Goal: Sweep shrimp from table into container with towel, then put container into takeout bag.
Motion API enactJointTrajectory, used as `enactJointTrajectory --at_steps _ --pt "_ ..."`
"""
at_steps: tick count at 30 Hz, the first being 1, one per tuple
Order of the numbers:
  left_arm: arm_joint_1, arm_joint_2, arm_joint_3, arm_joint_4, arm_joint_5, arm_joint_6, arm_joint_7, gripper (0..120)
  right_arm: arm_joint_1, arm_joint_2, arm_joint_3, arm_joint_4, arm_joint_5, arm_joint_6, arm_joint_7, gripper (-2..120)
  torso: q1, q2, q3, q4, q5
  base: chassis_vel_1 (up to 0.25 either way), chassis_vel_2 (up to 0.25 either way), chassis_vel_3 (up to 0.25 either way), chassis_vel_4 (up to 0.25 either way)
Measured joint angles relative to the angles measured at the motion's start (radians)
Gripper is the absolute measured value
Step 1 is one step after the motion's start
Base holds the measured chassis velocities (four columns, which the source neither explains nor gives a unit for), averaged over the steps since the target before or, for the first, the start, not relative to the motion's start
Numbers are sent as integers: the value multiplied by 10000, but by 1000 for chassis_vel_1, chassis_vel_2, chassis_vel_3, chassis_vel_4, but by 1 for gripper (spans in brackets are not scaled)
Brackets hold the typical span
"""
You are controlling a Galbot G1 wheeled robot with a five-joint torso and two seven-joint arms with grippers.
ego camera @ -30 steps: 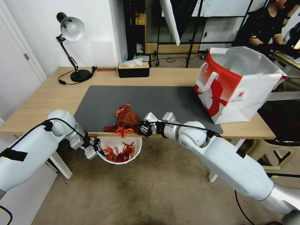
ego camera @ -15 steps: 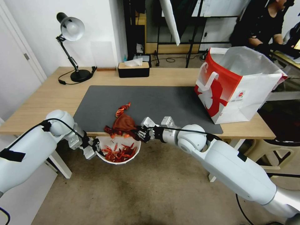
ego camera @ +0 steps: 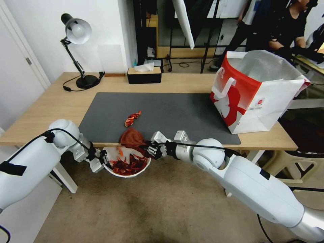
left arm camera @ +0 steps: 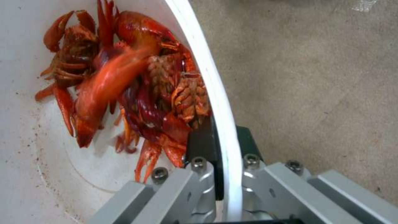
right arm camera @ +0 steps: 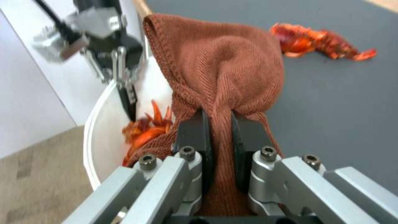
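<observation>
Clearing the near edge of the table (ego camera: 50,101), the towel (ego camera: 132,138) has dragged the last heap of crawfish shells (ego camera: 127,165) over the lip, so almost all now lie in the white bowl (ego camera: 111,171) at lower centre of the head view. One crawfish (ego camera: 132,118) remains on the dark mat (ego camera: 168,108), just above the towel, so another pass looks needed. The right gripper (ego camera: 150,149) pinches the bunched towel at the edge; the left gripper (ego camera: 101,160) clamps the bowl's rim below the tabletop. The takeout bag (ego camera: 256,91) stands upper right, well apart.
</observation>
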Motion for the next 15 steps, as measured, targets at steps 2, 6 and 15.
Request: enactJointTrajectory --at_steps 2,6,15 --pt "7 1 -1 -7 1 0 0 0 8 124 220 -85 283 225 22 8 0 0 0 0 0 0 0 0 0" --pt "22 5 -2 -7 9 -5 -1 0 327 419 570 -498 883 648 289 8 0 0 -1 0 0 0 0 0 0" --pt "145 19 -91 -24 31 -29 0 0 1859 1560 851 -3109 1457 1603 1349 8 0 0 0 1 -1 0 0 0 0"
